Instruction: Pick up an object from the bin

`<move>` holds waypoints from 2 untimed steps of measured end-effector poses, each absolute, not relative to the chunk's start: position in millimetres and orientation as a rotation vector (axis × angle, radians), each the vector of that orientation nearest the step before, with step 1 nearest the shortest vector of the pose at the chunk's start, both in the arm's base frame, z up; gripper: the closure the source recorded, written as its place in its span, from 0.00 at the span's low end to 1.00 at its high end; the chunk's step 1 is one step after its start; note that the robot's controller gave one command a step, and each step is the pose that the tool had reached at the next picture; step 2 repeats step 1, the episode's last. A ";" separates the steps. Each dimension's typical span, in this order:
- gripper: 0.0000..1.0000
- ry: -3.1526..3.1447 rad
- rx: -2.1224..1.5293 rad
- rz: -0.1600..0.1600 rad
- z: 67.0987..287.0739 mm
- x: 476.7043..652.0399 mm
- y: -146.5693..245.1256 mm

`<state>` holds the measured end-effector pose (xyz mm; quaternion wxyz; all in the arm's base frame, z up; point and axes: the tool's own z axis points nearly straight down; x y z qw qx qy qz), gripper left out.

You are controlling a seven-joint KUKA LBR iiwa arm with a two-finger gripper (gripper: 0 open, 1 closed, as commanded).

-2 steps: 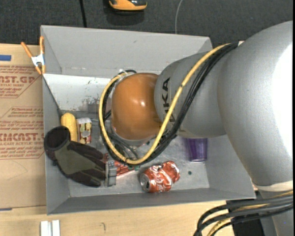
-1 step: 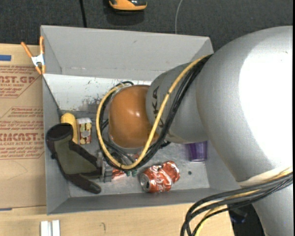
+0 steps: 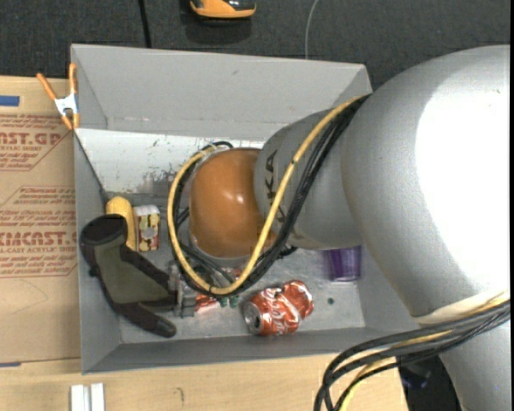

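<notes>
- Gripper (image 3: pixel 187 298) is low in the near-left part of the bin (image 3: pixel 223 101), mostly hidden under the arm's own wrist. Only some metal bits show below the orange cover (image 3: pixel 227 199).
- Claw state: cannot tell, spread or pressed together. Whether it pinches anything is hidden too.
- Closest things are a dark olive thing (image 3: pixel 124 272) just left of the gripper and a small red-and-white piece (image 3: pixel 207 305) just right of it.
- The dark olive thing is floppy-looking with a rounded black top end. It lies along the left side of the floor and its right end reaches up to the gripper; cannot tell if they touch.
- A black curved bar (image 3: pixel 150 321) sits at its near end, by the near wall. Could be part of the same thing; hard to make out.
- The red-and-white piece is partly covered by the cables (image 3: pixel 182 229) looping round the orange cover, so its kind is unclear.
- Crushed red can (image 3: pixel 278 308) lies on its side right of that piece, near the near wall, apart from the gripper.
- Purple cup (image 3: pixel 343 264) sits further right, its top cut off by the arm (image 3: pixel 394 187).
- Yellow thing (image 3: pixel 120 215) is on the far side of the olive thing's black end, by the left wall, with a small printed box (image 3: pixel 147 229) just beside it on its right.
- The arm covers the right and middle of the bin floor.
</notes>
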<state>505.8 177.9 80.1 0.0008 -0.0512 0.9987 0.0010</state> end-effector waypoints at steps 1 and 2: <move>1.00 3.133 -0.177 0.000 278.6 526.0 164.5; 1.00 3.133 -0.177 0.000 278.6 526.0 164.5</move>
